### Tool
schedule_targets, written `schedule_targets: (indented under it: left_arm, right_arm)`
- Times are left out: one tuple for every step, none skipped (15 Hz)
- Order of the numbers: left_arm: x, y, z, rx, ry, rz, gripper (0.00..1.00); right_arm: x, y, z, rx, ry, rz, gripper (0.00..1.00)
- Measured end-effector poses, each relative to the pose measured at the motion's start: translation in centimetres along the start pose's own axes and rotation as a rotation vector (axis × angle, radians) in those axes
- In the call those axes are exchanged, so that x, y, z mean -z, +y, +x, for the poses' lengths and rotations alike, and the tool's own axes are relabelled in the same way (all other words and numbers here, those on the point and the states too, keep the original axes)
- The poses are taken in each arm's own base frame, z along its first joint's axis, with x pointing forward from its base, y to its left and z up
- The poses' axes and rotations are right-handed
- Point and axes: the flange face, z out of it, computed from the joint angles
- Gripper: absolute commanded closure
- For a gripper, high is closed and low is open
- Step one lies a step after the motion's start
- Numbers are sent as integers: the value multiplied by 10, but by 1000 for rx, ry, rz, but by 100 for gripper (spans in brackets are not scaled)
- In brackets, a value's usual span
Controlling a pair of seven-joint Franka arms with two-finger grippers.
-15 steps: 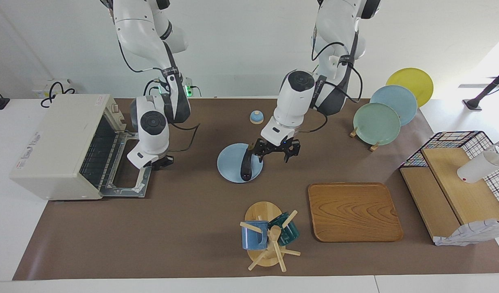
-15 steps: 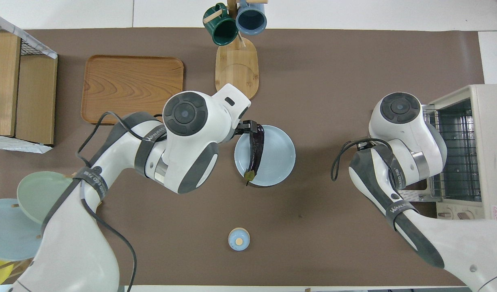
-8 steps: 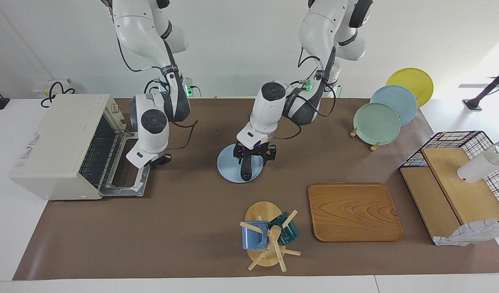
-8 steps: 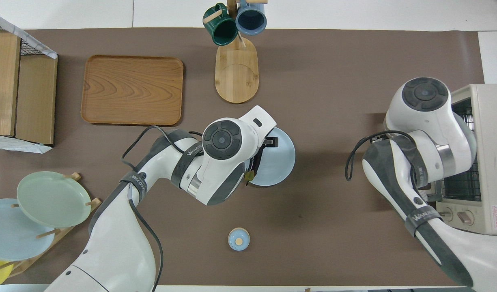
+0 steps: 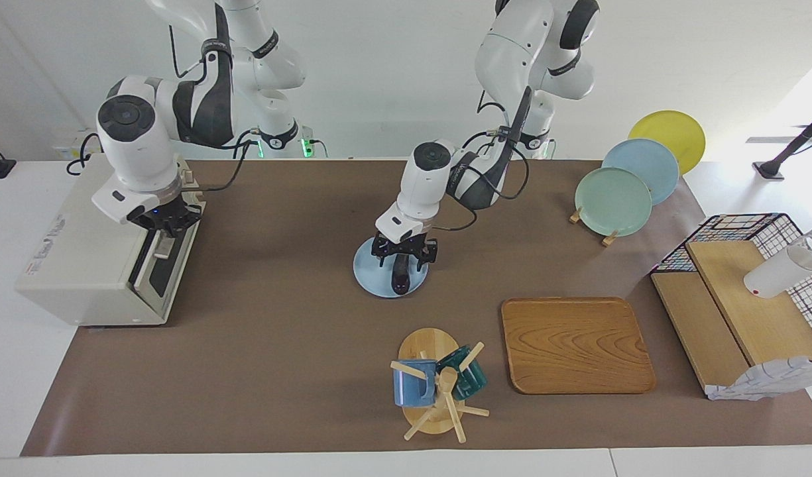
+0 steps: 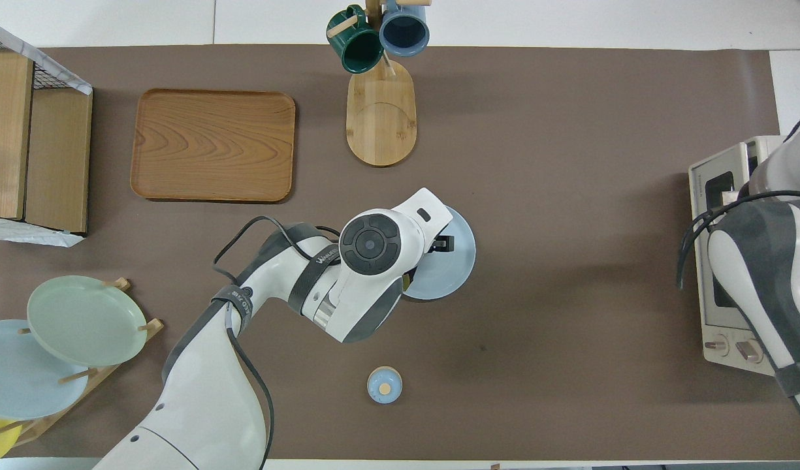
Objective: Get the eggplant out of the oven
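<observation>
dark purple and glossy, the eggplant (image 5: 400, 277) lies on a pale blue plate (image 5: 369, 271) directly under the left gripper (image 5: 404, 260), whose fingers stand spread to either side of it, so nothing is clamped. from above, the left arm's wrist hides nearly all of the eggplant, and about half of the plate shows beside it. toward the right arm's end of the table, the right gripper (image 5: 164, 228) sits at the top edge of the oven (image 5: 81, 258) door, which is still slightly ajar; whether its fingers are parted or closed on the handle cannot be told. a small blue bell (image 6: 384, 384) sits nearer to the robots than the plate, while a wooden tray (image 5: 575, 344) and a mug rack (image 5: 435, 384) lie farther from them than the left gripper.
</observation>
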Motion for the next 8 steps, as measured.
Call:
schedule_targets:
  left_arm:
    - [0,0,0,0,0,0,23]
    - [0,0,0,1,0,0,37]
    - [0,-1,0,1,0,1,49]
    - [0,-1,0,1,0,1,62]
    - [0,-1,1,2,1,1,76]
    - [0,-1,1,6,1,1,89]
    - [0,-1,1,14,1,1,100]
    - [0,-1,1,24,1,1,100]
  right_arm:
    - [1,3,-1,-9,0,10,70]
    - [5,3,-2,-17,-5,29,67]
    - [14,1,-3,-23,-14,50,62]
    - [29,0,-3,-26,-14,63,52]
    - [46,-1,-3,-31,-9,84,46]
    - [63,-3,-5,-38,-2,122,43]
    - [79,-6,-7,-42,9,162,43]
    - [89,-7,-9,-43,16,185,42]
